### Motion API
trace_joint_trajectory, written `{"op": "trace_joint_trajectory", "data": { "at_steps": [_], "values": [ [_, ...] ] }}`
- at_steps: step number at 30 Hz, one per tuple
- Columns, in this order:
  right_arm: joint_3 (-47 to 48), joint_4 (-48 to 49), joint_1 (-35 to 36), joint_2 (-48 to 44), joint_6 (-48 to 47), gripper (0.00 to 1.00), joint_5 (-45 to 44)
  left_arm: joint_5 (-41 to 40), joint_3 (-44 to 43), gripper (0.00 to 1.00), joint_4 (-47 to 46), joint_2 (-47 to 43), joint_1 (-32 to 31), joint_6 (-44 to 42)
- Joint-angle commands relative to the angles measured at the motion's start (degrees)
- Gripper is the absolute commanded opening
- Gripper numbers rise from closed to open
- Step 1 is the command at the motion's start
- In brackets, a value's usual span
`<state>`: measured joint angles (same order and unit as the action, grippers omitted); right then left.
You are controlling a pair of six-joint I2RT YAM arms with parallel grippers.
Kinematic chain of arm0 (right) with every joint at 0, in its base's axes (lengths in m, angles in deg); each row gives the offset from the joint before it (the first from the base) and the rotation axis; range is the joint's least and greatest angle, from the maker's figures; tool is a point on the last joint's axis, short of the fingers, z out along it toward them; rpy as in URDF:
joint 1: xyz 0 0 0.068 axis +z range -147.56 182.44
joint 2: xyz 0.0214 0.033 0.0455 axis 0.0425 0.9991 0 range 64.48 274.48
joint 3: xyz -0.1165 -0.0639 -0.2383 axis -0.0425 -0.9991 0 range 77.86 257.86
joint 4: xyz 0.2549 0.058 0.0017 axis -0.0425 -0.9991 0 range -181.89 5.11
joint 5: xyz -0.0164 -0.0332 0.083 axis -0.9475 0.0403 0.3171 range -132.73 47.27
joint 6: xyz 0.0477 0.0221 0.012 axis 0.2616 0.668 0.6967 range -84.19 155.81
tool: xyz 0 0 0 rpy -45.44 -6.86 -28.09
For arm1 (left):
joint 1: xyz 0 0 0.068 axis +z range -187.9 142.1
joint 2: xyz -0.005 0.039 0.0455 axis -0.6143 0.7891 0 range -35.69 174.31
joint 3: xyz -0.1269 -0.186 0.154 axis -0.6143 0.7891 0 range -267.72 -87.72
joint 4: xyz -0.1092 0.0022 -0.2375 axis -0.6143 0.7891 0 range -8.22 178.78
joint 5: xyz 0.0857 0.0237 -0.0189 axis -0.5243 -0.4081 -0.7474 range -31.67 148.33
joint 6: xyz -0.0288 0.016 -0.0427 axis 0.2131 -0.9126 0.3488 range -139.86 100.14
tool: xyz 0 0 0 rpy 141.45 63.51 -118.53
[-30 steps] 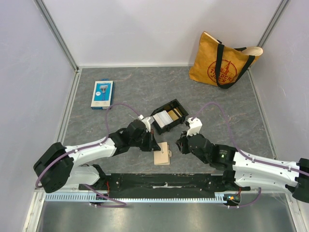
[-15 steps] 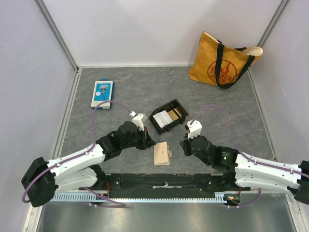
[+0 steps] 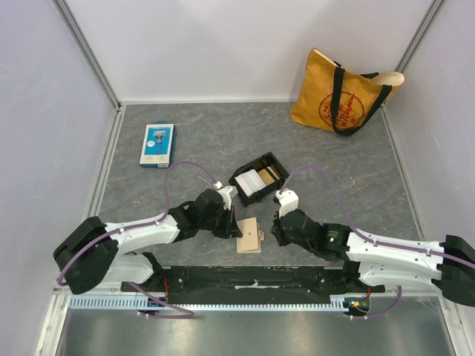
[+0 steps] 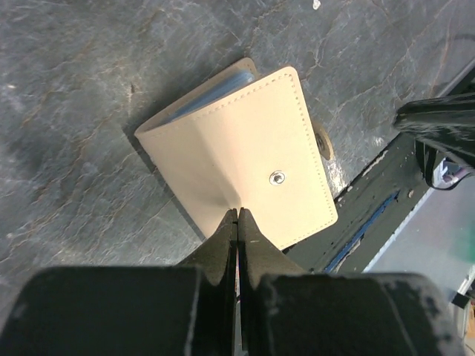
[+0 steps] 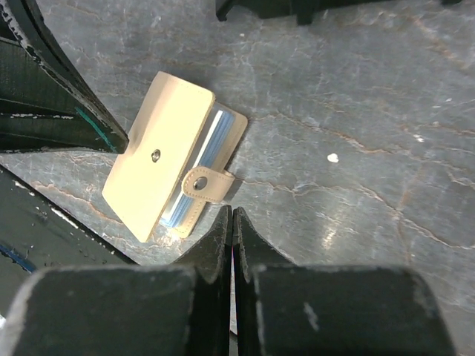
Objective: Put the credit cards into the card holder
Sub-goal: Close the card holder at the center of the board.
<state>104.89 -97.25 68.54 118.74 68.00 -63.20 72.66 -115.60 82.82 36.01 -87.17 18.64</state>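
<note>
Now, step in hand: getting the card holder (image 3: 249, 235) open. It lies folded shut on the table (image 3: 334, 156), close to the near edge, with its snap tab loose on one side.
Cards: the credit cards (image 3: 257, 180) sit in the black tray (image 3: 239, 183), just behind the holder. Blue-grey sleeves peek out of the holder's open side; I cannot tell if a card is in them.
Left gripper (image 4: 237, 216): fingers pressed together, holding nothing, tips at the holder's left edge.
Right gripper (image 5: 231, 216): fingers together too, empty, tips just beside the tab.
Next move, my guess: one arm must hold the holder down while the other lifts the top flap. Then a card can be picked from the tray and slid in.
Change from a second ago: the right fingers were partly apart and have closed. The left arm stayed by the holder and came a little lower. The holder and tray have not moved.
Other things: a blue and white package (image 3: 157, 144) and a yellow bag (image 3: 343, 93) sit well apart.
</note>
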Motion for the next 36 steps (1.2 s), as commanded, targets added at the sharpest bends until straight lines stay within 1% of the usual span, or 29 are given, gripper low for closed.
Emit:
{"op": "trace_joint_trajectory", "data": {
  "at_steps": [1, 7, 13, 21, 26, 31, 36],
  "values": [
    [0.13, 4.71, -0.10, 4.18, 1.92, 0.00, 4.20, 4.04, -0.95, 0.02, -5.52, 2.38, -0.38, -1.41],
    [-0.39, 7.79, -0.01, 7.35, 3.15, 0.00, 6.58, 3.78, -2.27, 0.02, -5.00, 6.08, -0.65, -1.67],
    [-0.66, 9.02, -0.19, 8.76, 3.15, 0.00, 6.76, 3.60, -3.85, 0.02, -4.20, 10.56, -1.44, -2.29],
    [-1.01, 10.87, -2.29, 10.60, 1.66, 0.00, 9.66, 2.64, -3.94, 0.02, -3.59, 11.27, -2.23, -1.94],
    [-1.97, 11.92, -3.62, 7.45, 1.30, 0.00, 12.20, 2.11, -3.76, 0.02, -2.97, 10.74, -2.40, -1.68],
    [-4.52, 13.42, -5.02, 3.05, 3.84, 0.00, 14.05, 2.02, -3.67, 0.02, -2.97, 10.13, -2.49, -1.41],
    [-6.19, 14.20, -7.65, 2.96, 5.87, 0.00, 15.36, 2.20, -4.20, 0.02, -2.88, 10.30, -2.49, -1.59]
  ]
}}
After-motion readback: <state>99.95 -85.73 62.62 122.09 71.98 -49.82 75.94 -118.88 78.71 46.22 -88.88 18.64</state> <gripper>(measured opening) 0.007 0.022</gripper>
